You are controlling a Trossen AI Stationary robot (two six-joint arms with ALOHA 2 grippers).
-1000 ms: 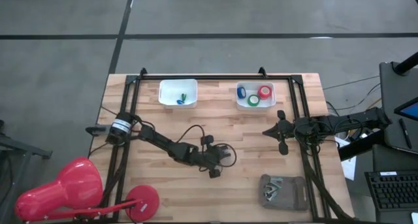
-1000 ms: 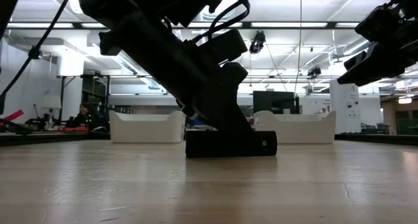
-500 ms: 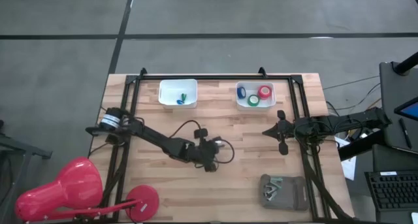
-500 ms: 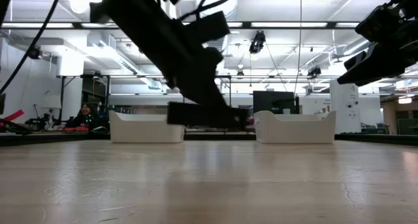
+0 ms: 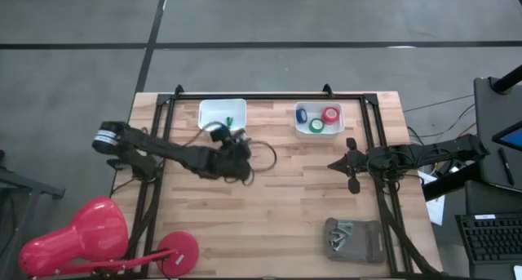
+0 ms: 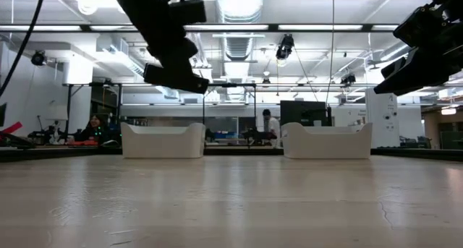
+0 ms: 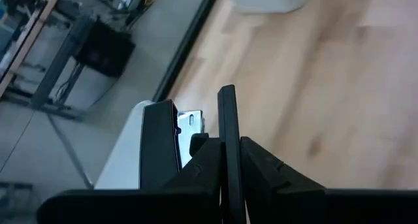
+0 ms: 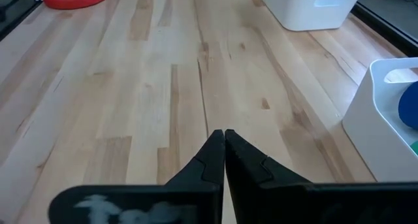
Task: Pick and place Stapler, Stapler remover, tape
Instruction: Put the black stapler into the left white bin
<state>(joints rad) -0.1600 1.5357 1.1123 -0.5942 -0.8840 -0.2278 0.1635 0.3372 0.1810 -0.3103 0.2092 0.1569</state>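
My left gripper [image 5: 236, 149] hangs just near of the far-left white bin [image 5: 222, 117], shut on the black stapler [image 6: 176, 78]. In the low view the stapler is well above the table, over that bin [image 6: 163, 139]. A small green piece [image 5: 231, 118] lies in the bin; I cannot tell whether it is the stapler remover. Blue, red and green tape rolls [image 5: 318, 117] lie in the second white bin [image 5: 319, 131] at the far right. My right gripper [image 5: 352, 175] waits shut above the table's right side. My left gripper pinches a thin black plate of the stapler [image 7: 226, 119] between its two fingers [image 7: 261, 168]. The plate runs along the fingers. The stapler's thick black body [image 7: 160, 145] and a bright metal part [image 7: 191, 123] lie beside one finger. The stapler is lifted clear of the table.
A grey pouch [image 5: 355, 239] lies at the near right. A red lamp [image 5: 73, 235] with its round base [image 5: 178, 251] stands at the near-left corner. A black frame [image 5: 269, 95] runs along the table's edges. Bare wood lies between the bins and the pouch.
My left gripper has lifted the stapler off the middle of the table. It has carried the stapler up and toward the table's far-left, to the left white bin. It has tipped from pointing steeply down to nearer level. The stapler, resting on the wood before, now hangs clear.
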